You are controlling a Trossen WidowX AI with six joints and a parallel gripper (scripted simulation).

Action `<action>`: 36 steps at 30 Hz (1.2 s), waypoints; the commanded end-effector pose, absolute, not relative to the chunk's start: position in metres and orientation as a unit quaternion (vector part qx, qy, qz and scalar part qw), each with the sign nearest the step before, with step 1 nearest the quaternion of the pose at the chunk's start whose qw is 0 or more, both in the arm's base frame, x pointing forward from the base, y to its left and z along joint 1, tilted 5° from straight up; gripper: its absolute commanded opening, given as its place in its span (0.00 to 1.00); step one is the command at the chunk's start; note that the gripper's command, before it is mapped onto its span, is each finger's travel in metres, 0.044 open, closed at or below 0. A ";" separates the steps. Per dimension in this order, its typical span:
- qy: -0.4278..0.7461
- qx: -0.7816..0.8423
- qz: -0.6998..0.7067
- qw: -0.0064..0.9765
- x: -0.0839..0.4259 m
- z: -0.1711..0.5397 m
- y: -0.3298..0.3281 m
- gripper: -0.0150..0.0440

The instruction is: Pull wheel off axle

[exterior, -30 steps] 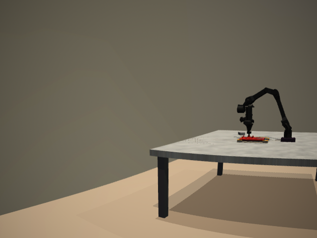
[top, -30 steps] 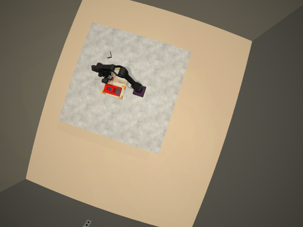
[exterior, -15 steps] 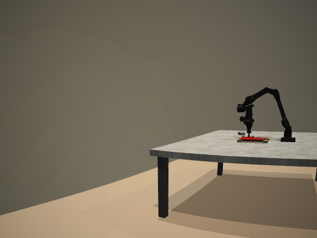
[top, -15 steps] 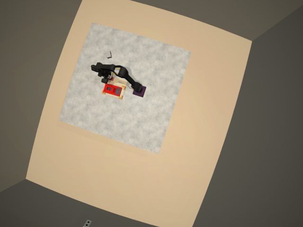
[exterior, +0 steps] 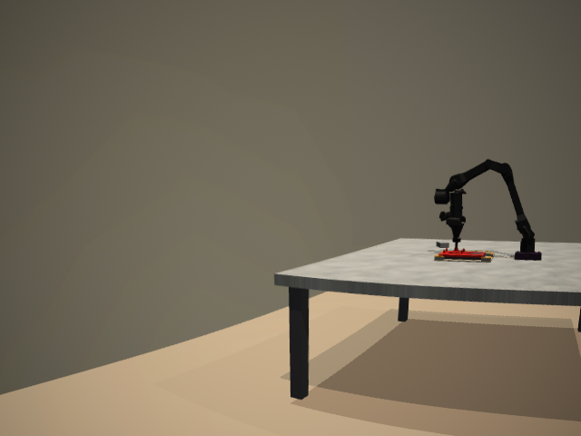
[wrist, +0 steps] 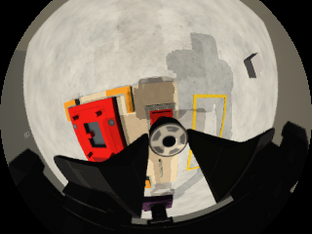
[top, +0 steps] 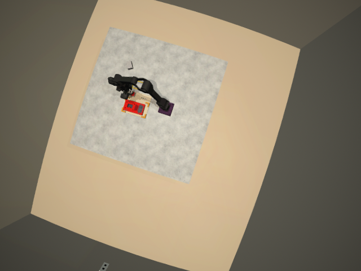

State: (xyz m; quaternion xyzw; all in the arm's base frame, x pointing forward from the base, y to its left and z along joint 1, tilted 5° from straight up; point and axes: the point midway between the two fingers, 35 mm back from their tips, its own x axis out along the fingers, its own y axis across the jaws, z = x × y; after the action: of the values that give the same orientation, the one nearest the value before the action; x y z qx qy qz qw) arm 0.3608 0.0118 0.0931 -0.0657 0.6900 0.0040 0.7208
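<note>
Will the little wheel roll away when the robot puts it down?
Probably not if laid flat: the wheel looks round with a centre hole, so on edge it could roll. It seems stiff, since the gripper is shut on it without squashing it.

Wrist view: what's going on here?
The arm's gripper is shut on the grey wheel, above the tan board next to the red block. The yellow-outlined marked area lies just beside it on the table. Whether the wheel has cleared the axle cannot be told. It has not been set down yet.
</note>
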 end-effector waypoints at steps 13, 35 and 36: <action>0.688 -0.064 0.004 0.722 0.362 0.100 0.013 0.25; 0.689 -0.064 0.004 0.722 0.357 0.137 0.015 0.25; 0.689 -0.064 0.004 0.722 0.356 0.138 0.015 0.25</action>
State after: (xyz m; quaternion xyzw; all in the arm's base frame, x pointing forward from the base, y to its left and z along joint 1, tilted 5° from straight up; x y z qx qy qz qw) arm 0.3566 0.0143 0.1273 -0.0668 0.6916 0.0052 0.7192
